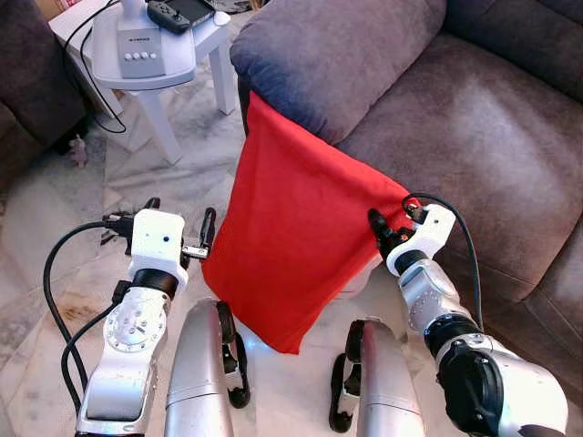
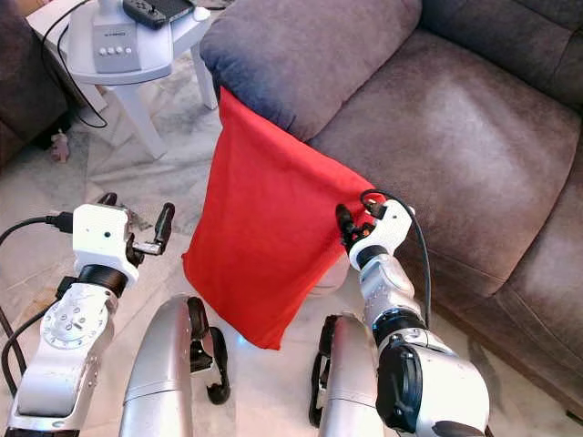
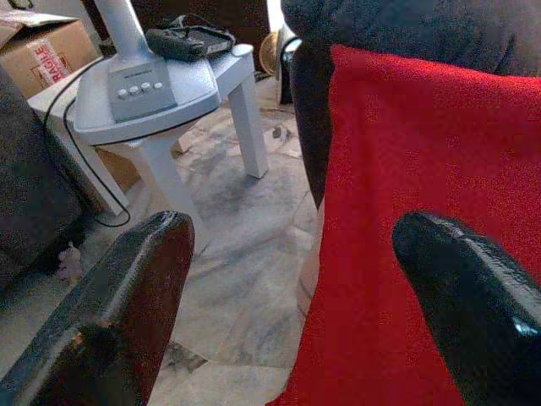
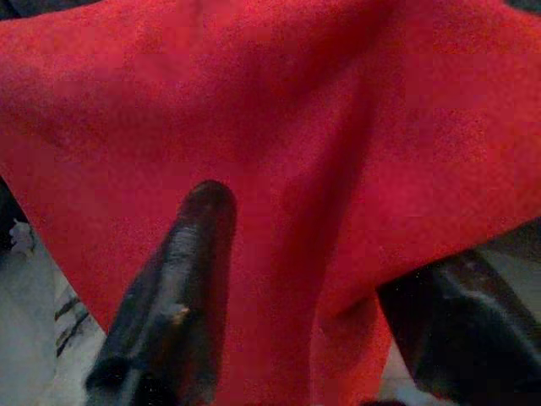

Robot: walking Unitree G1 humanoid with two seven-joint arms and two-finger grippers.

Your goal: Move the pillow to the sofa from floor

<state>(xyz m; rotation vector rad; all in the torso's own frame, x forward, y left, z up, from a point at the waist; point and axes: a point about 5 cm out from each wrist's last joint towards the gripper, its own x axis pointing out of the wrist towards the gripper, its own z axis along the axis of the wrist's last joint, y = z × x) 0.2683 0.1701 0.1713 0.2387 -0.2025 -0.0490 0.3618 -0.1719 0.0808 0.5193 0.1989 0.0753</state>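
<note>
— So where was the pillow (image 1: 296, 246)?
— Leaning against the sofa (image 1: 474, 127) armrest; my right fingers (image 1: 378, 229) stood open around its corner, forearm raised. My left fingers (image 1: 179, 217) stood wide beside it.

A grey-brown sofa (image 1: 492, 137) is filling the far right of the room. Beside its padded armrest (image 1: 337, 55), a small white table (image 1: 196, 64) is standing on the pale marble floor (image 1: 46, 228), carrying a white fan base (image 1: 138, 45). Beyond the table, a cardboard box (image 3: 42, 51) is sitting in bright, even light.
</note>
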